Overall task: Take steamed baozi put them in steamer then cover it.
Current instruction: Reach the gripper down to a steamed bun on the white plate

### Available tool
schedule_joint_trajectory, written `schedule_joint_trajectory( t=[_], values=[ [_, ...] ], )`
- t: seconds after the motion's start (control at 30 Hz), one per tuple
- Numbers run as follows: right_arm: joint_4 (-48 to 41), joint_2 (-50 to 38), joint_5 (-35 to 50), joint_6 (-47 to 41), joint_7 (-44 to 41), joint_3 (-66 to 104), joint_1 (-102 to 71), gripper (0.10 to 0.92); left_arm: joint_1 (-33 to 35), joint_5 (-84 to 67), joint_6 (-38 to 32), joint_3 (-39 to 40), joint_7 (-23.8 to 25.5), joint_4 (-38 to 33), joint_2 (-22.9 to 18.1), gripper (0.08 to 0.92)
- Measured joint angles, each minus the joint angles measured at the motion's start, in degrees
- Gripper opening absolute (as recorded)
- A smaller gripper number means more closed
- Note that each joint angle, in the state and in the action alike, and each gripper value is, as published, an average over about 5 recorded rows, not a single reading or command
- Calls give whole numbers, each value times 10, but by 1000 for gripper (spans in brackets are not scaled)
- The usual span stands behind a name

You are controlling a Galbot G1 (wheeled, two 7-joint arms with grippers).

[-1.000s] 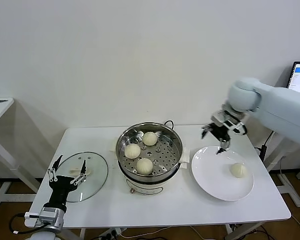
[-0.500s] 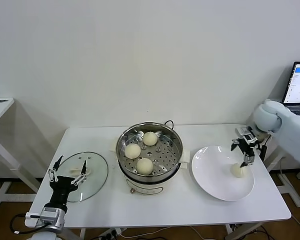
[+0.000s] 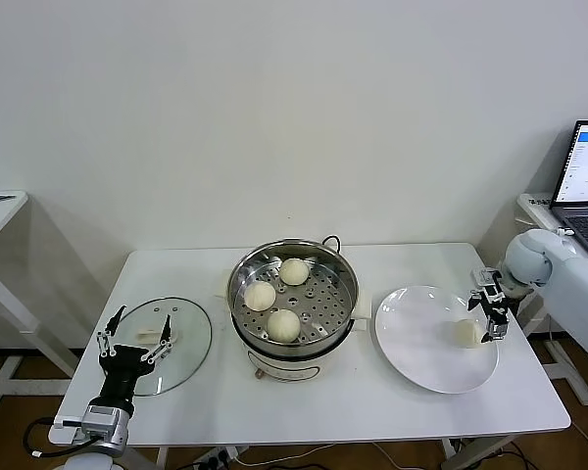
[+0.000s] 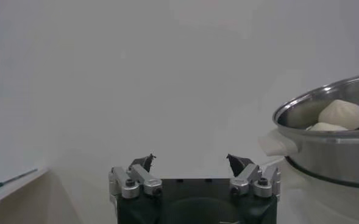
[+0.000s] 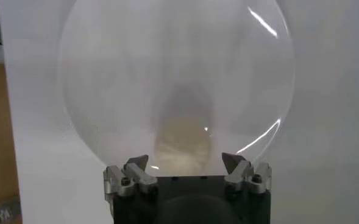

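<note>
Three cream baozi (image 3: pixel 283 324) lie on the perforated tray of the steel steamer (image 3: pixel 339 264) at the table's middle. A lone baozi (image 3: pixel 465 334) rests on the white plate (image 3: pixel 421 348) to its right. My right gripper (image 3: pixel 490 315) hangs open just beside that bun at the plate's right edge; in the right wrist view the blurred baozi (image 5: pixel 183 137) sits ahead of the spread jaws of the right gripper (image 5: pixel 184 161). The glass cover (image 3: pixel 186 338) lies flat at the left, with my left gripper (image 3: pixel 133 336) open over its near edge, and in its own view the left gripper (image 4: pixel 191 161) holds nothing.
A laptop (image 3: pixel 586 166) stands on a side stand at the far right. Another white table edge (image 3: pixel 0 211) shows at the far left. The steamer's rim (image 4: pixel 325 100) and two buns appear in the left wrist view.
My right gripper has swung from above the plate's far side out to the right and down, ending beside the plate's baozi. The left arm stayed put.
</note>
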Motion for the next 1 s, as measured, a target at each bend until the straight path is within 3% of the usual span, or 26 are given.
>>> schedule_joint_trajectory(
  t=[0.73, 1.0],
  values=[
    [-31, 35, -46, 3, 19, 37, -43, 823, -1, 1, 0, -2, 0, -1, -2, 823],
    [-30, 36, -50, 4, 18, 42, -48, 766, -1, 1, 0, -1, 0, -1, -2, 823]
  ],
)
